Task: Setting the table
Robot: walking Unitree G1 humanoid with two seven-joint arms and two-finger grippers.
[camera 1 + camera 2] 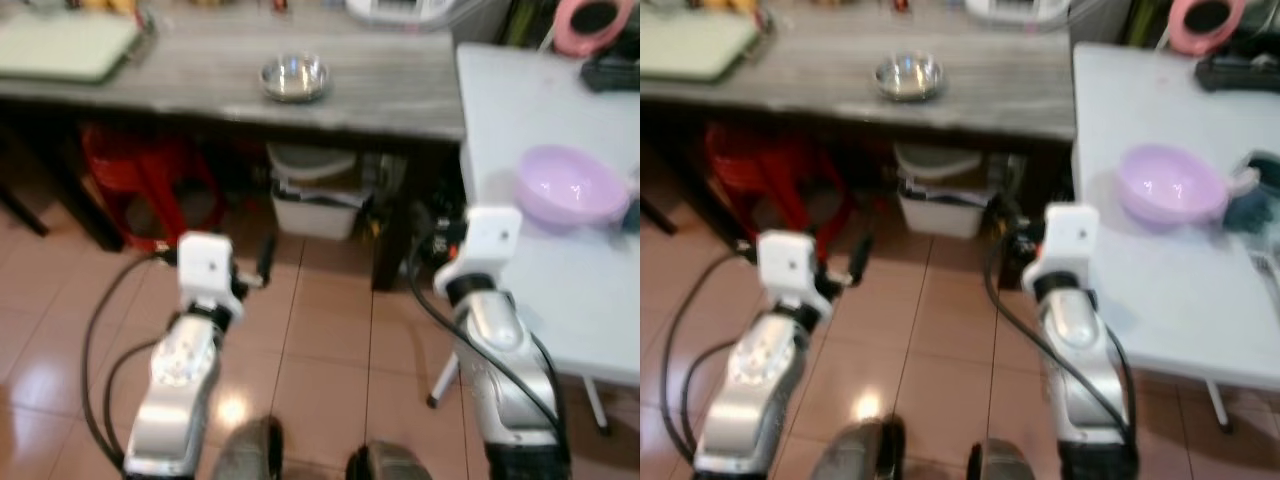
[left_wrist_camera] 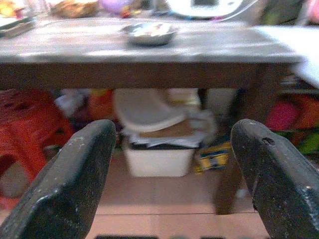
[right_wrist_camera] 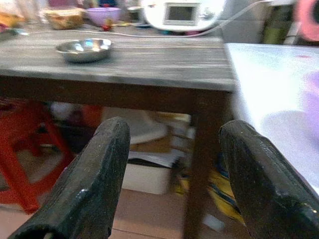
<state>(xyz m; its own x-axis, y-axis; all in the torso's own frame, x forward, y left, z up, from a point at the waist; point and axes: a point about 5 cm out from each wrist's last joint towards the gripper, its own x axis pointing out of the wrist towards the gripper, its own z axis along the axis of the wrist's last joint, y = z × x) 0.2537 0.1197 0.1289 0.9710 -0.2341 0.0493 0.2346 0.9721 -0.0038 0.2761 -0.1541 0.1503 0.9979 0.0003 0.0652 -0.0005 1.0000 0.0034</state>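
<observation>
A small steel bowl (image 1: 294,77) sits on the grey wooden table (image 1: 400,90) ahead of me. On the white table (image 1: 540,290) to my right stands a pale purple bowl (image 1: 570,187). Both arms are held at about table height over the tiled floor, short of the wooden table's front edge. My left gripper (image 2: 173,137) is open with nothing between its fingers and points toward the table, with the steel bowl (image 2: 149,32) beyond it. My right gripper (image 3: 175,130) is also open and empty, pointing toward the table leg (image 3: 199,164) near the white table's corner.
Under the wooden table stand a red plastic stool (image 1: 150,180) and a white bin (image 1: 315,195) stuffed with paper. A green board (image 1: 65,45) lies at the table's far left and a white appliance (image 3: 182,14) at the back. A pink ring (image 1: 590,22) and a dark object (image 1: 610,72) lie on the white table.
</observation>
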